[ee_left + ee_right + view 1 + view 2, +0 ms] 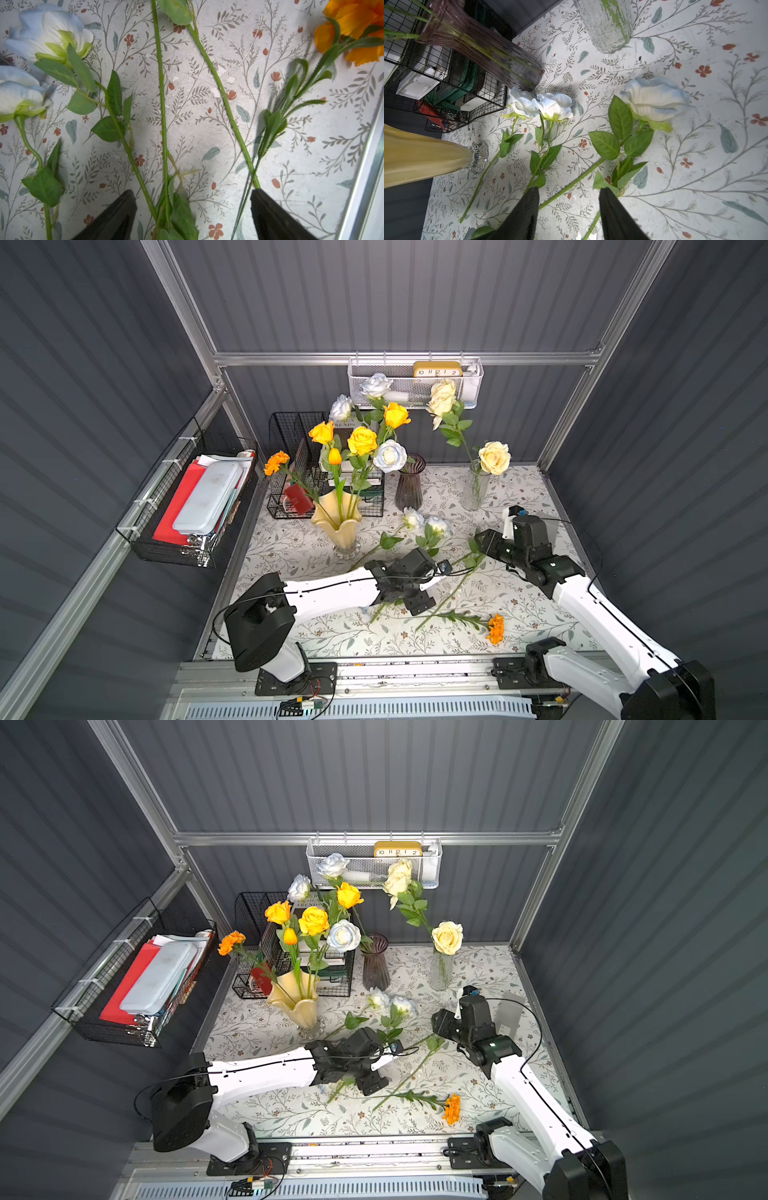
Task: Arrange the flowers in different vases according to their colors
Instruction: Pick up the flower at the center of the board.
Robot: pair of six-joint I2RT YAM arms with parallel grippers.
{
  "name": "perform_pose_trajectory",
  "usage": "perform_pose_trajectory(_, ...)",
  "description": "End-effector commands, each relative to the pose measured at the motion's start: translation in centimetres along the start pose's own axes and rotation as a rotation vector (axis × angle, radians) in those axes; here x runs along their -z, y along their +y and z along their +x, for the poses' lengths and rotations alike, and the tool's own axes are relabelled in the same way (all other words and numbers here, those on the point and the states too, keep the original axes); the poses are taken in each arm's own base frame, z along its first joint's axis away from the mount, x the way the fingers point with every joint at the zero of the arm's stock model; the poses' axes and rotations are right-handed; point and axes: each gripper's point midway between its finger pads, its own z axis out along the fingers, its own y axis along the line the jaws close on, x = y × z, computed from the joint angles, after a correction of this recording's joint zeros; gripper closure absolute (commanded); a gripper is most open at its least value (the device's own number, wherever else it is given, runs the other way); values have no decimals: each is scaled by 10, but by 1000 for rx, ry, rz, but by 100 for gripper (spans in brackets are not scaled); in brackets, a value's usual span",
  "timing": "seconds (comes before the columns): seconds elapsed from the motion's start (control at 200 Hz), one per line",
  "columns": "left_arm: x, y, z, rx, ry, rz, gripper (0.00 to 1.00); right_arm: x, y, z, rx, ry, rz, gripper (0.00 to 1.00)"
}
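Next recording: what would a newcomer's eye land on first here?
The bright yellow-orange roses standing in the creamy-yellow vase on the left draw the eye first. Next come the loose flowers lying on the tablecloth: bluish-white roses in the middle and an orange marigold near the front edge, with the left gripper open over their stems.

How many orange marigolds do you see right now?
2. One marigold stands in the creamy-yellow vase; the other marigold lies on the tablecloth by the front edge.
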Motion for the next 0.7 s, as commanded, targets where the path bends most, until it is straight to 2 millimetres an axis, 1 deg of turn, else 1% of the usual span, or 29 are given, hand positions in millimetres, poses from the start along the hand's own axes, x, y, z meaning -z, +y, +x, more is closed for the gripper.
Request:
perform_pose_trajectory(0.0, -11, -6, 17, -32, 64, 15, 11, -3, -1, 4, 10, 12, -15, 48)
perform_pose_trajectory(0.14, -22, -10, 31, -42, 106, 20, 12, -3, 0, 5, 19, 14, -23, 48)
perform_pose_trajectory(0.265, -26, -11, 30, -48, 108, 14, 12, -3, 0, 5, 24, 14, -22, 48)
perform_pose_trajectory(0.405, -33, -17, 39, -56, 135, 28, 13, -5, -1, 7, 25, 16, -29, 49)
perform_pose_trajectory(0.485, -35, -18, 39, -53, 131, 27, 13, -5, -1, 8, 25, 16, -30, 49)
perform_pose_trajectory(0.615, -40, -21, 46, -55, 153, 37, 14, -7, -2, 9, 23, 19, -37, 49)
perform_pose_trajectory(0.695, -41, -22, 45, -52, 153, 36, 14, -8, -2, 10, 22, 21, -35, 49)
